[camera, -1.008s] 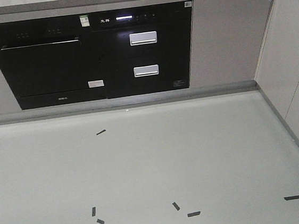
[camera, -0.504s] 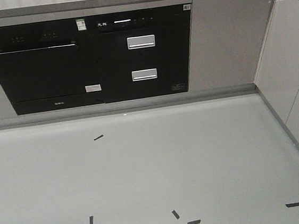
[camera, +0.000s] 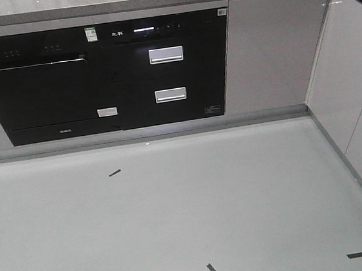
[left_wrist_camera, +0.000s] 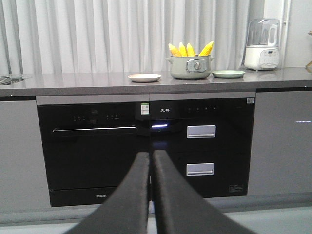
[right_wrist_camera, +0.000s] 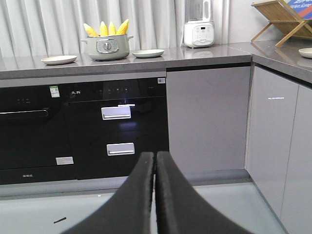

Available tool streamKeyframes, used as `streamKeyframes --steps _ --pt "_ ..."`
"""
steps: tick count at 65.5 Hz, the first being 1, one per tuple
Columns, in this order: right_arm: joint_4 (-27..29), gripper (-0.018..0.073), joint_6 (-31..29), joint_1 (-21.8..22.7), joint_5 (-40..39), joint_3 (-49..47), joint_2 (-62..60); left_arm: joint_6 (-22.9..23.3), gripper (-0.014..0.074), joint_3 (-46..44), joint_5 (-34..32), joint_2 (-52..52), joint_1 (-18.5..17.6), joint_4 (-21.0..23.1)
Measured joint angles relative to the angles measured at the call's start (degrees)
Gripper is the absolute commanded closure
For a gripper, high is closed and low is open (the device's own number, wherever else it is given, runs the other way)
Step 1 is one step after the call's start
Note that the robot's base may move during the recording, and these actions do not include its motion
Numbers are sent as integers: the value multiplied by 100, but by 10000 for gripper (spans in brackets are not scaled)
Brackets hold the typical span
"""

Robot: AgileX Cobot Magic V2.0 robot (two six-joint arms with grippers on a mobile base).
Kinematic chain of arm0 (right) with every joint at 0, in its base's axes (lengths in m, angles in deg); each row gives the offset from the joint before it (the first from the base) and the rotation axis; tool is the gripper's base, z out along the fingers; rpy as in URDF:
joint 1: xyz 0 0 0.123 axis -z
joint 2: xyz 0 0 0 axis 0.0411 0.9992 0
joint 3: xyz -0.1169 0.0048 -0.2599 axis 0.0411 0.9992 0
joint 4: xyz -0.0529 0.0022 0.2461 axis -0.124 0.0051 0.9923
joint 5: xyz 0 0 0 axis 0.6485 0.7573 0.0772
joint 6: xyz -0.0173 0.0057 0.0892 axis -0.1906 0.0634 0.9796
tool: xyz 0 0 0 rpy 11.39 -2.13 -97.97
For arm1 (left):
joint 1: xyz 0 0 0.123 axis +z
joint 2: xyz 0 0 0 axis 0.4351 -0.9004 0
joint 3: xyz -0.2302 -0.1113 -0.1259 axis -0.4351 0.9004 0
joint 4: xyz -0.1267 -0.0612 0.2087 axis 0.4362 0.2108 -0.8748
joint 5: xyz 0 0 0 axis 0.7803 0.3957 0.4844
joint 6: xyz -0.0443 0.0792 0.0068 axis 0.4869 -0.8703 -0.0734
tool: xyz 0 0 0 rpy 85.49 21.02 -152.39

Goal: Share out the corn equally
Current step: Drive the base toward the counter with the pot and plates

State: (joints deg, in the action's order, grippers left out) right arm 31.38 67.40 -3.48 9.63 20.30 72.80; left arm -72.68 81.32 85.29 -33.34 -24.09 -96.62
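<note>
Several yellow corn cobs [left_wrist_camera: 190,49] stand upright in a pale green pot [left_wrist_camera: 190,68] on the grey counter; the corn [right_wrist_camera: 106,28] and the pot [right_wrist_camera: 107,48] also show in the right wrist view. A white plate [left_wrist_camera: 145,77] lies left of the pot and a green plate [left_wrist_camera: 228,74] right of it. My left gripper [left_wrist_camera: 151,155] is shut and empty, low and well short of the counter, facing the black oven front. My right gripper [right_wrist_camera: 155,156] is likewise shut and empty, down at cabinet height.
Black built-in appliances [camera: 104,79] with two silver drawer handles fill the cabinet front. A white blender [left_wrist_camera: 262,45] stands right of the green plate. Grey cabinets [camera: 349,72] run along the right side. A wooden rack [right_wrist_camera: 282,17] sits on the right counter. Tape marks [camera: 114,173] dot the floor.
The front view has shifted: the cabinets sit lower and further left in frame, the counter edge with plates has come into view, and the floor tape marks have slid down.
</note>
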Motion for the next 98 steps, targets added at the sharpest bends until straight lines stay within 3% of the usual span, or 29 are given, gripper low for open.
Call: streamKeyframes --steps 98 --pt "0 565 0 0 0 0 0 0 603 0 0 0 0 0"
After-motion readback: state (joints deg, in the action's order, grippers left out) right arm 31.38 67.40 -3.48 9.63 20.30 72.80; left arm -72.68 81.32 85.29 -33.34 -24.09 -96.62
